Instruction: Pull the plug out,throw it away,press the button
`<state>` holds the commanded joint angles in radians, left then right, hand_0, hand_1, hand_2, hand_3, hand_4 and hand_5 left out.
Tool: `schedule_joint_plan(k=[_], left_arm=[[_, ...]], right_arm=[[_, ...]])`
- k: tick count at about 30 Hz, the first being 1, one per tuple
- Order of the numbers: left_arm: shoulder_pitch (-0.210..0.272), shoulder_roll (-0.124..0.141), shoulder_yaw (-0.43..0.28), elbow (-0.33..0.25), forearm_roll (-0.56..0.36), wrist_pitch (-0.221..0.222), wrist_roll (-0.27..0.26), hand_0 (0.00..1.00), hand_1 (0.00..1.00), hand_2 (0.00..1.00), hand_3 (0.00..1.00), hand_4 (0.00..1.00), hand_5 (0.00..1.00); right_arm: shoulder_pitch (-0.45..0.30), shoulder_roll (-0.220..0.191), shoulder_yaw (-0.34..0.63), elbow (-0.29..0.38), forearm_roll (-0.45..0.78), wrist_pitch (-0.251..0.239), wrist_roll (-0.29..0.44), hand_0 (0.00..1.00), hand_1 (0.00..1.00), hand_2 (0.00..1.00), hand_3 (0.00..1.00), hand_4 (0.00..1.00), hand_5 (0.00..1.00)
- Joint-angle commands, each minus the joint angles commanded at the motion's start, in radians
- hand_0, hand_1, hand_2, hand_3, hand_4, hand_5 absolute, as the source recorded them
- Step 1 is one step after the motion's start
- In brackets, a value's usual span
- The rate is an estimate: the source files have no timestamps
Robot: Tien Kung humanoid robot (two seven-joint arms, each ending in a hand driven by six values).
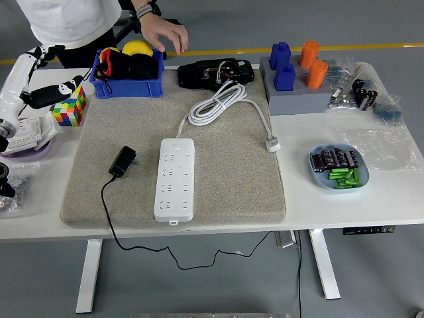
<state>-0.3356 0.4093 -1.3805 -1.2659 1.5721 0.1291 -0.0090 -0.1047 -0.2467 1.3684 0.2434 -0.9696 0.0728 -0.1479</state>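
White power strip (175, 179) lies lengthwise on the grey mat (225, 192), sockets up and all bare, its white cord looping toward the mat's far edge. Black plug (122, 161) lies loose on the mat just left of the strip, apart from it, thin black wire trailing off the surface's near edge. My left hand (41, 79) hangs at the far left by the colour cube (69, 106) (fingers spread, holding nothing).

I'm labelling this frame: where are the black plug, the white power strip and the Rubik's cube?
black plug (122, 161), head view, middle of its body
white power strip (175, 179), head view, centre of its top face
Rubik's cube (68, 110), head view, front face
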Motion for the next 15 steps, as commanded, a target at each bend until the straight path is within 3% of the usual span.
schedule_joint_plan(k=[1,6,7,9,15], left_arm=[[0.008,0.001,-0.007,0.001,-0.003,-0.001,-0.004,0.93,0.985,0.971,0.945,0.792,0.602],[0.04,-0.002,-0.053,-0.001,-0.013,-0.016,-0.01,0.93,0.985,0.971,0.945,0.792,0.602],[0.042,-0.003,-0.058,-0.001,-0.014,-0.018,-0.011,0.94,0.993,0.976,0.959,0.791,0.693],[0.049,-0.006,-0.079,-0.006,-0.024,-0.022,-0.014,0.94,0.993,0.976,0.959,0.791,0.693],[0.035,-0.011,-0.12,-0.017,-0.026,-0.02,-0.024,0.936,0.985,0.964,0.952,0.787,0.695]], right_arm=[[0.0,0.0,0.0,0.0,0.0,0.0,0.0,0.749,0.683,0.666,0.677,0.761,0.665],[0.0,0.0,0.001,-0.002,-0.001,0.0,-0.001,0.749,0.683,0.666,0.677,0.761,0.665],[0.0,-0.001,0.002,-0.002,-0.001,0.0,-0.001,0.748,0.683,0.666,0.677,0.762,0.665],[0.002,-0.001,0.004,-0.002,-0.003,0.0,0.0,0.748,0.683,0.666,0.677,0.762,0.665],[0.04,-0.003,-0.023,-0.008,0.009,0.003,-0.001,0.749,0.683,0.666,0.677,0.762,0.665]])
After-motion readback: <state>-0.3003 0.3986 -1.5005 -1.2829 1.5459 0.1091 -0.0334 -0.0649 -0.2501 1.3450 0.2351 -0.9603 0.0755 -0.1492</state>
